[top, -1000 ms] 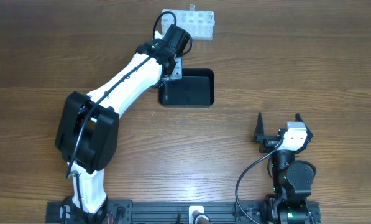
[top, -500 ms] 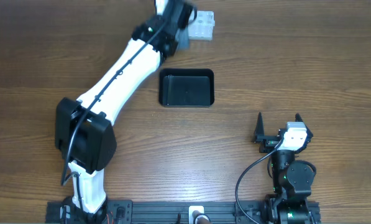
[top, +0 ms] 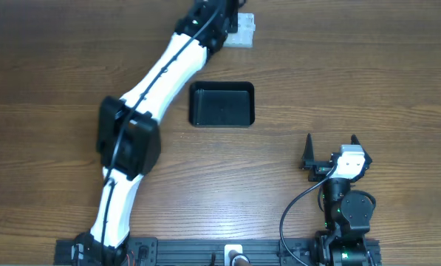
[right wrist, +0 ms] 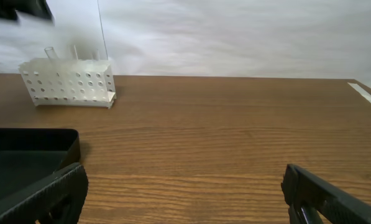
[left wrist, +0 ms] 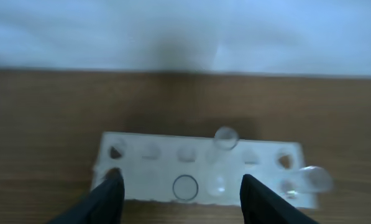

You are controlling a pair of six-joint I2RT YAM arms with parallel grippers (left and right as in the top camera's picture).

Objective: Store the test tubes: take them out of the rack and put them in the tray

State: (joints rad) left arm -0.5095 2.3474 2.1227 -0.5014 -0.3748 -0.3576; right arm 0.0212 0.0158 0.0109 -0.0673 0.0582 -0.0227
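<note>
Rack (top: pixel 244 31): upper middle of the top view at the far edge of the table (top: pixel 368 74), long axis running left to right; in the left wrist view (left wrist: pixel 197 168) lying crosswise right under the gripper.
Test tubes (left wrist: pixel 225 138): upright in the rack, long axis vertical; one rounded top near the rack's middle, another (left wrist: pixel 309 180) at one end; too blurred for a sure count.
Left gripper (left wrist: pixel 180 179): jaws part open, nothing held, poised over the rack's near row, straddling a ring that may be a tube's mouth or a bare hole.
Right gripper (top: pixel 331 151): lower right of the top view, spread open, empty, well apart from rack and tray.
Tray (top: pixel 193 103): black, centre of the top view, just below the rack in the picture.
Nearer arm: left, by far.
Likely next move: slight sideways shift toward the middle tube, then straight down, closing across its width.
</note>
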